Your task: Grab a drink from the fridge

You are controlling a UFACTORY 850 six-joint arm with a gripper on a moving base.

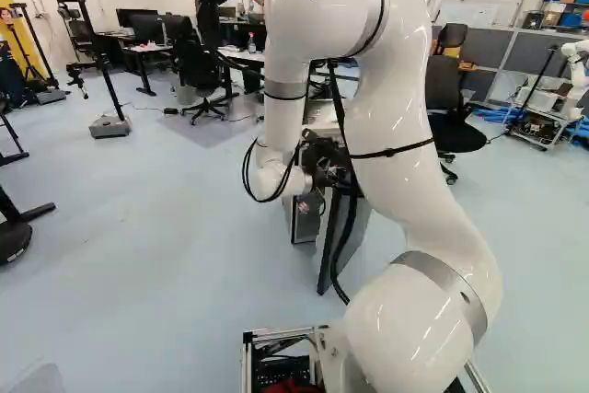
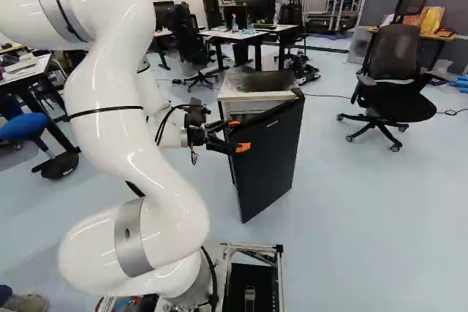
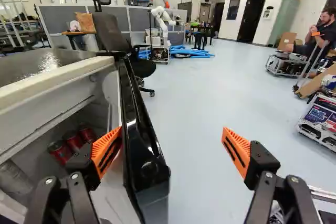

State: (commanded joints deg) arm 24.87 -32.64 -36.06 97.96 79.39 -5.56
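I want one of the red cans [image 3: 59, 152] low inside the fridge [image 2: 254, 96], in the shadow behind the partly open door [image 2: 269, 153]. If full, each should feel fairly light yet solid, with thin, smooth walls that could slip if chilled and damp. I'd take one around mid-body, a pad on either side, firmly enough to lift but not dent. A pale cylindrical thing [image 3: 14, 176] stands nearer the front; I can't tell what it is.

My claw [image 3: 172, 132] is spread wide and has hold of nothing. The door's edge lies between its orange pads [image 3: 106, 149], much nearer the one on the opening side. The door looks stiff and glossy, likely heavier than a can but easy on its hinge. I judge that I'm at the opening step, and would push its inner face near the free edge until the gap takes the whole claw; a scrape or a snagged finger is the risk.

The fridge stands on a smooth, pale blue floor [image 2: 340, 202]. Beyond it are desks [image 2: 245, 35], a black office chair [image 2: 395, 56], grey partitions [image 3: 71, 18], blue tubing [image 3: 189, 52] and another white arm [image 3: 162, 18].
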